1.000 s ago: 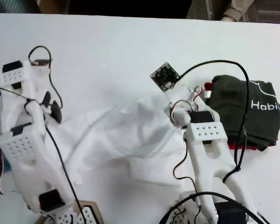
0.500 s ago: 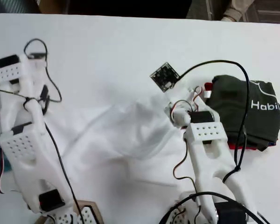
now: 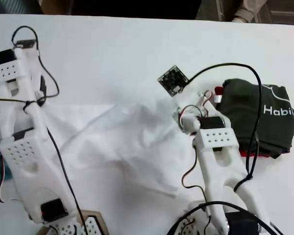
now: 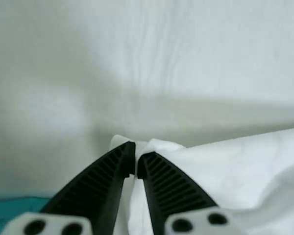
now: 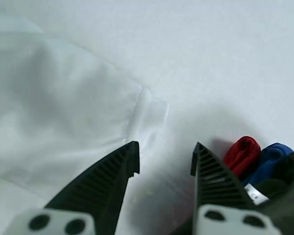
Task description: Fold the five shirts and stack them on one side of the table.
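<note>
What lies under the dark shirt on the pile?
Under the dark shirt a red fold and a blue fold stick out. Anything else beneath them is covered, so I cannot tell.

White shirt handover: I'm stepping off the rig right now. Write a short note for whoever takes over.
Left gripper: shut on an edge of the white shirt, at the left side of the table.
Right gripper: open, holding nothing, over the shirt's opposite edge, beside the stack.
Things: the white shirt lies spread and wrinkled between the arms, not folded. The stack sits on the right side, with the dark shirt on top and the red shirt and blue shirt beneath.
Done: at least three shirts folded and stacked; the exact count is hidden.
Left: fold the white shirt and add it to the stack.
</note>
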